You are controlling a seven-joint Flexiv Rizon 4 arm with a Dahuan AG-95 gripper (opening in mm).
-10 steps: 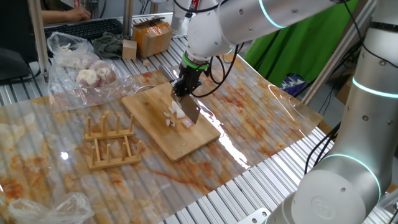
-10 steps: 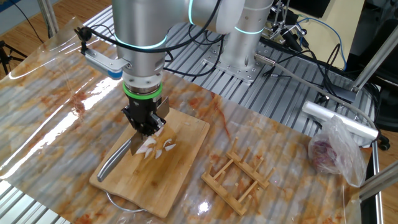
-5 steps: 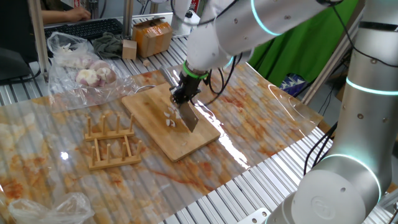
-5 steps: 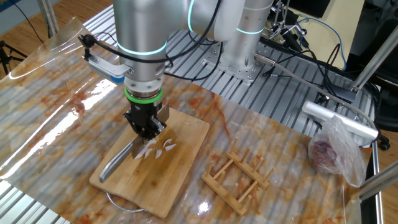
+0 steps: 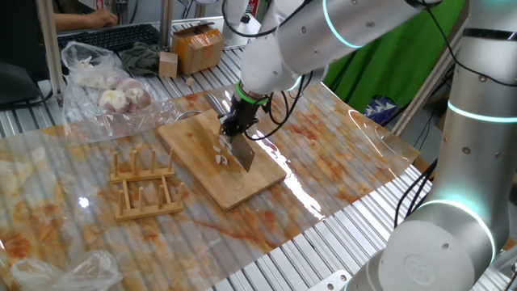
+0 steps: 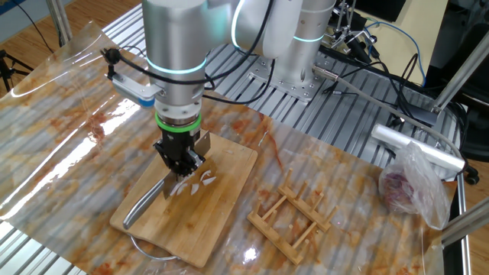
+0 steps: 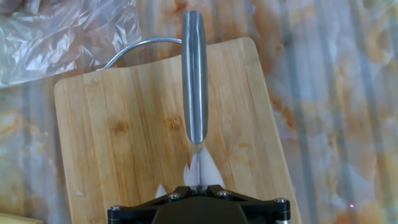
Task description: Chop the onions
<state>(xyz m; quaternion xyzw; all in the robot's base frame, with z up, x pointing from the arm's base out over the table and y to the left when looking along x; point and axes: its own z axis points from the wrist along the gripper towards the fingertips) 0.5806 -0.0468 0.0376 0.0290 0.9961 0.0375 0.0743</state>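
Several small white onion pieces [image 5: 221, 153] lie in a loose heap on the wooden cutting board [image 5: 194, 133]. They also show in the other fixed view [image 6: 197, 182] and under the hand in the hand view [image 7: 203, 167]. My gripper [image 5: 235, 128] is shut on a steel knife [image 7: 194, 81] and stands over the heap, with the blade [image 5: 243, 151] down among the pieces. In the other fixed view the gripper [image 6: 181, 165] is above the pieces, and the knife handle [image 6: 142, 206] reaches toward the board's near left corner. The board [image 6: 229, 164] fills most of the hand view [image 7: 118, 130].
A wooden rack [image 5: 145, 184] stands left of the board, seen also in the other fixed view [image 6: 294, 214]. A clear plastic bag of pinkish bulbs [image 5: 109, 90] lies at the back left. A cardboard box [image 5: 198, 47] stands behind. Clear sheeting covers the table.
The gripper with the knife has come down a little toward the onion pieces; the heap looks slightly more spread. The board has not moved.
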